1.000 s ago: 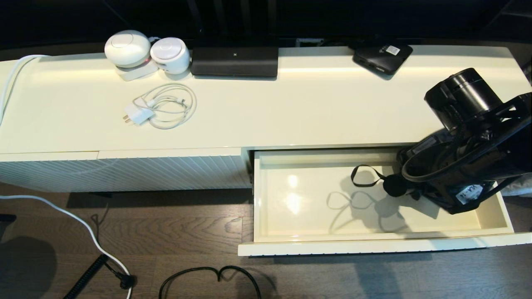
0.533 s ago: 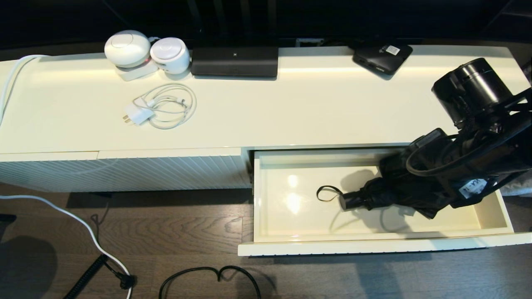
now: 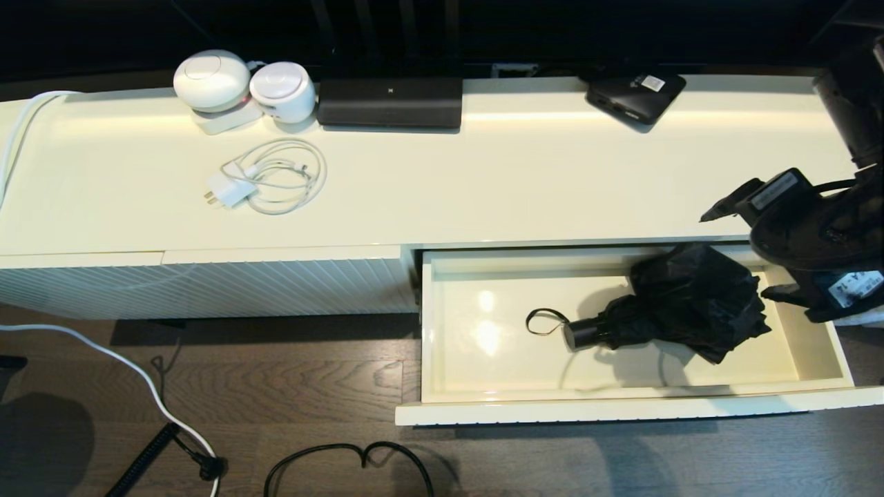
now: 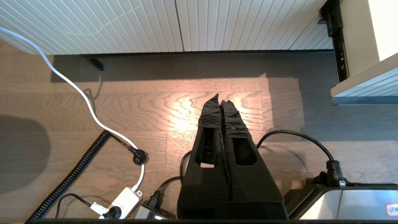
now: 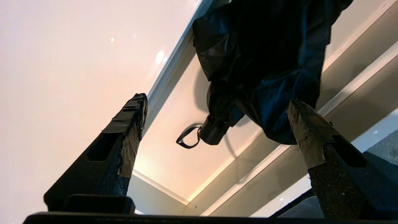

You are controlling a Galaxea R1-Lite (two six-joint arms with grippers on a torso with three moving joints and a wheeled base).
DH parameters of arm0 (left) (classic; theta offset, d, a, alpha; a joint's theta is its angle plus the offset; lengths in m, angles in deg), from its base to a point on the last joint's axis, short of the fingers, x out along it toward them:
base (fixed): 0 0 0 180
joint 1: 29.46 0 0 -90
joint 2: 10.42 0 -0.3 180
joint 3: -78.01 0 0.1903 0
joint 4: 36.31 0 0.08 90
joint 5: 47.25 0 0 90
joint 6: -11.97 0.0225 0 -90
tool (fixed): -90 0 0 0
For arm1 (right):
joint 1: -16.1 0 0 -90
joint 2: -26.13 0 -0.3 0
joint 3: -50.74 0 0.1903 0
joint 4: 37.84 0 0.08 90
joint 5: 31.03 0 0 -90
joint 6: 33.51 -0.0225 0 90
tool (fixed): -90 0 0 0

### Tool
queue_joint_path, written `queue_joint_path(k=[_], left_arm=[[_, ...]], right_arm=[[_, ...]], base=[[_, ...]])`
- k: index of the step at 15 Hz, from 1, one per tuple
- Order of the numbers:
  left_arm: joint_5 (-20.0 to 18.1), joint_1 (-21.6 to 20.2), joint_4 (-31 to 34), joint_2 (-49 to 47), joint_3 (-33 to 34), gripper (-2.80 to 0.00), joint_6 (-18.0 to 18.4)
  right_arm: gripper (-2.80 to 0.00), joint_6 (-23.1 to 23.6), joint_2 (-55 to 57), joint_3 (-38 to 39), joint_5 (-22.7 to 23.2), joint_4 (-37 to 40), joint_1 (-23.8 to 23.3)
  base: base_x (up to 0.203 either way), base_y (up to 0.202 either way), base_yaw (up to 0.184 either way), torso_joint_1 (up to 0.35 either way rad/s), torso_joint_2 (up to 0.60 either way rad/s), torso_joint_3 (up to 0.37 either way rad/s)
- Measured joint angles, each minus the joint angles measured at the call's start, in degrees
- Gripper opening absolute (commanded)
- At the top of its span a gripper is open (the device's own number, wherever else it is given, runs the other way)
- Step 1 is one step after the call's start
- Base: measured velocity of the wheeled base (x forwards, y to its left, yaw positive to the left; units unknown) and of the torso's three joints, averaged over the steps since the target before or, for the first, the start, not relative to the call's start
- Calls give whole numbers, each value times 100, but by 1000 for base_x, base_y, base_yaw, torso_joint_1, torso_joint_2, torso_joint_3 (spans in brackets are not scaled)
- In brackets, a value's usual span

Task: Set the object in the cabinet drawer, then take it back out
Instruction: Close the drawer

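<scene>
We've got a glossy black umbrella [image 3: 690,304] in a cream drawer [image 3: 621,411] with a ribbed front, over grey-brown woodgrain floor [image 3: 311,386].

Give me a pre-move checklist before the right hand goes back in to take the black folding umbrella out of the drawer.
1. Black bunchy folding umbrella lying inside the cream ribbed-front drawer: ok.
2. Drawer pulled open, interior reachable: ok.
3. Right hand open, fingers wide apart, empty: ok.
4. Right hand clear of the umbrella, up at the drawer's right end: ok.
5. Thin wrist loop lying free beside the short handle, not snagged: ok.
6. Left hand parked over the floor, shut: ok.
</scene>
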Motion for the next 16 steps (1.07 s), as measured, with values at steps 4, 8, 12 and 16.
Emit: queue_joint_path(k=[4, 8, 12, 16], left_arm=[[0, 0, 1, 0, 0, -280, 2], [0, 0, 1, 0, 0, -280, 0], [2, 0, 1, 0, 7, -280, 0], [2, 0, 1, 0, 0, -280, 2]], right_arm=[[-280, 468, -332, -5, 25, 126, 4], [-280, 927, -578, 72, 143, 133, 4], [-280, 2434, -1131, 582, 658, -46, -77], [-280, 4027, -1899, 1479, 1342, -184, -232]], base=[[0, 0, 0, 0, 0, 0], [0, 0, 0, 0, 0, 0], [0, 0, 0, 0, 0, 0], [0, 0, 0, 0, 0, 0]])
